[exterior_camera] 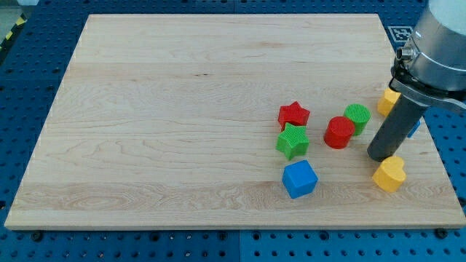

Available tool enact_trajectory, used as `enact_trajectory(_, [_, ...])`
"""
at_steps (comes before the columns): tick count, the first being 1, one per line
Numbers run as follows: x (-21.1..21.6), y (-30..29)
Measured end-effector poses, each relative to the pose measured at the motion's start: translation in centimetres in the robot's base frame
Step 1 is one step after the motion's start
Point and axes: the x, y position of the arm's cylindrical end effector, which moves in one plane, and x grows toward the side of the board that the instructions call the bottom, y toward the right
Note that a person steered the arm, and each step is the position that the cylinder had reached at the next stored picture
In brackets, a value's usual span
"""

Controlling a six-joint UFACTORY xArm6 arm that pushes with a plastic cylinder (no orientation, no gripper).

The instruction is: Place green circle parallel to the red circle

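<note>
Green circle [357, 115], judged light, rigid, prone to slide/spin, touches red circle [338, 132]. Push is best applied centrally. My tip [380, 156] sits to its lower right; no gripper fitted, state n/a.

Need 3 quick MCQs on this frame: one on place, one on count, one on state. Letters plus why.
1. Where is the green circle relative to the red circle?
A. upper right, touching
B. far left
C. directly below

2. How many star blocks are there?
A. one
B. two
C. four

3. What is my tip doing?
A. pressing on the blue cube
B. standing right of the circles, clear of them
C. out of view

Key:
1 A, the two circles abut.
2 B, red star and green star.
3 B, it stands just above the yellow heart.
</note>
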Motion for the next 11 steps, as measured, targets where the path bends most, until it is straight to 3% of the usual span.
enact_trajectory(4, [-2.4, -1.0])
enact_trajectory(8, [-17.9, -11.1])
enact_trajectory(9, [-16.7, -11.9])
enact_trajectory(11, [-9.8, -11.9])
